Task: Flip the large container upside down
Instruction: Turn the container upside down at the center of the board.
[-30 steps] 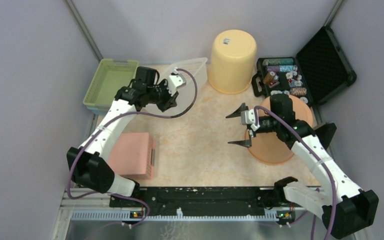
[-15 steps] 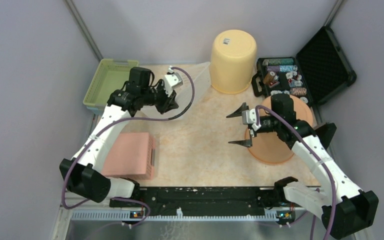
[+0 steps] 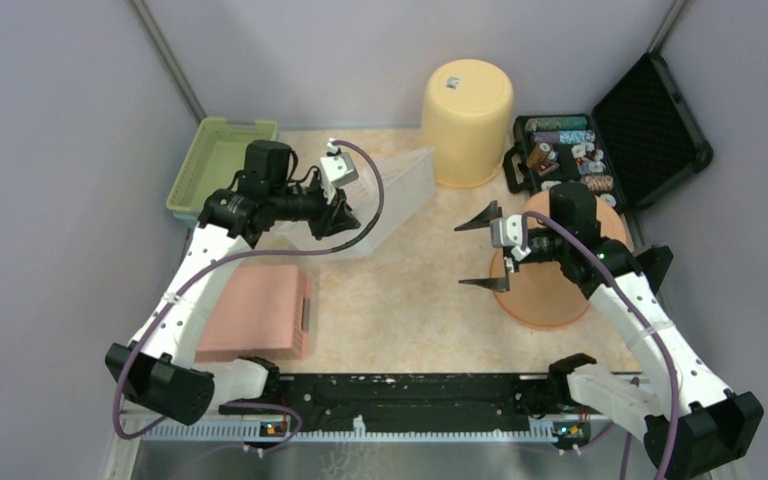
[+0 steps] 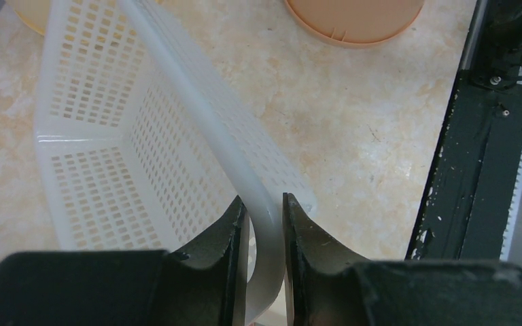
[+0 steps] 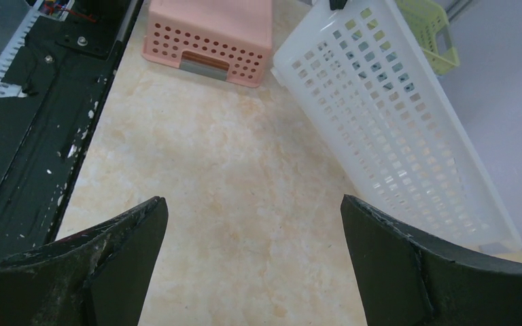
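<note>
The large container is a white perforated basket point(image 3: 392, 192), tipped on its side at the back middle of the table. My left gripper point(image 3: 344, 214) is shut on its rim. In the left wrist view the white rim strip point(image 4: 197, 112) runs down between the two black fingers point(image 4: 228, 238) of the gripper point(image 4: 265, 212), and the mesh walls point(image 4: 102, 149) open away to the left. My right gripper point(image 3: 481, 250) hangs open over bare table, to the right of the basket and apart from it. In the right wrist view the basket's slanted mesh side point(image 5: 394, 122) shows past the wide-open gripper point(image 5: 255, 212).
An upturned yellow bucket point(image 3: 466, 120) stands at the back. An upturned orange basin point(image 3: 550, 290) lies under the right arm. An open black case of chips point(image 3: 580, 155) is at the back right, a green basket point(image 3: 215, 165) at the back left and an upturned pink basket point(image 3: 265, 312) at the near left.
My left arm has swung left and nearer with the basket's rim in its grip, and the basket has tipped further over onto its side. The right gripper has barely moved.
</note>
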